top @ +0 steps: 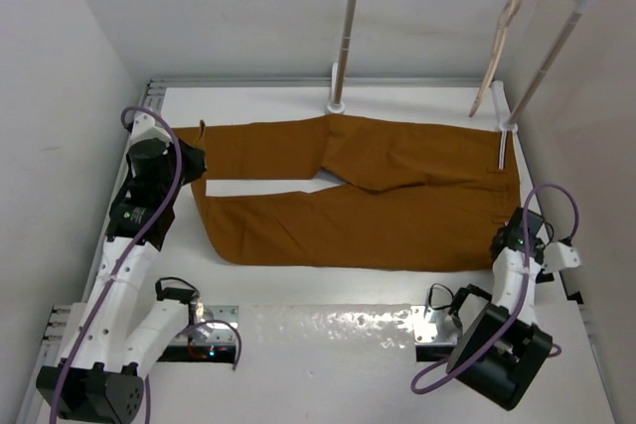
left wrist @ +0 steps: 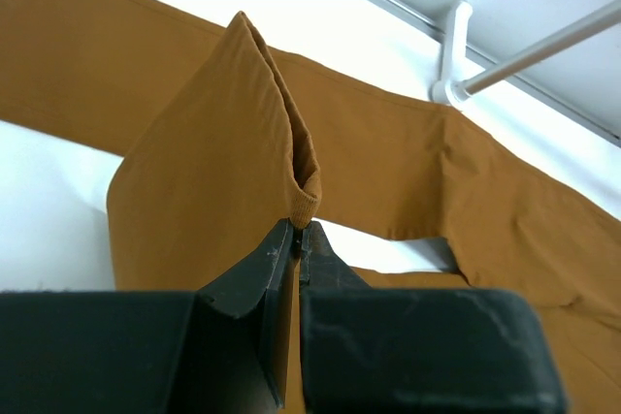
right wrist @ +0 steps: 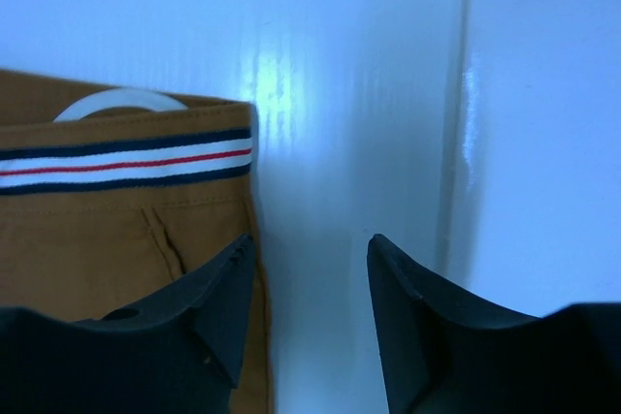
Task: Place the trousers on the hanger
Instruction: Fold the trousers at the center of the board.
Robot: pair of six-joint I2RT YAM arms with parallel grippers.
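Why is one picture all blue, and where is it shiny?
Right wrist view: a bluish cast, with a glare streak on the table beside the trousers; top external view: a shiny patch at its near edge; left wrist view: no glare.

Rust-brown trousers (top: 378, 196) and pale hanger (top: 505, 27)
Trousers flat, legs leftward, one hem raised; hanger hangs tilted, far right.

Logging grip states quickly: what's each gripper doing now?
Left gripper: closed on a fold of the trousers.
Right gripper: open, holding nothing.
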